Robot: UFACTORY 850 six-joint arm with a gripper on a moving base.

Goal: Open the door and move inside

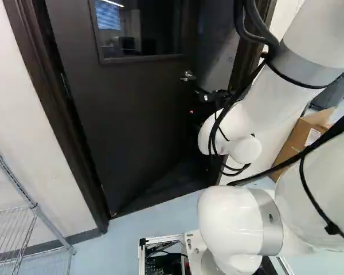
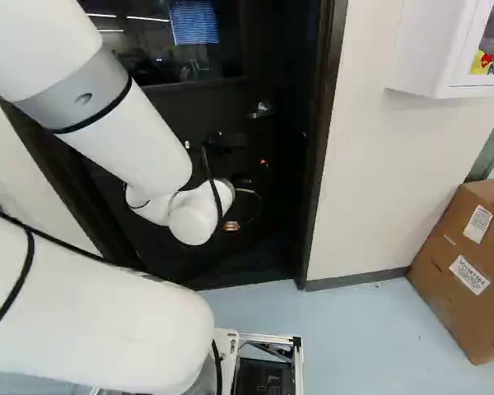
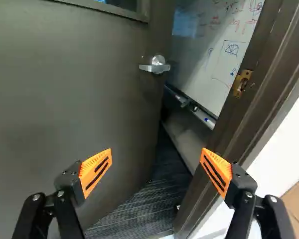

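Observation:
The dark door (image 1: 126, 109) stands ajar, swung away from me into the room beyond. Its silver lever handle (image 1: 188, 75) also shows in the right base view, as the handle (image 2: 261, 109). My gripper (image 1: 209, 96), partly hidden by dark surroundings, is near the door's free edge. In the wrist view the gripper (image 3: 156, 158) is open with nothing between its orange pads; the lever (image 3: 155, 65) is ahead, touching neither finger. An opening separates the door (image 3: 74, 99) from the frame (image 3: 229, 119) with its brass strike plate (image 3: 241, 83).
Through the opening are a whiteboard (image 3: 217, 55) and dark ribbed flooring (image 3: 144, 211). A wire rack (image 1: 31, 206) stands left of the doorway. Right of it are a pale wall (image 2: 379, 181), a cardboard box (image 2: 469, 267) and a white wall cabinet (image 2: 428, 53).

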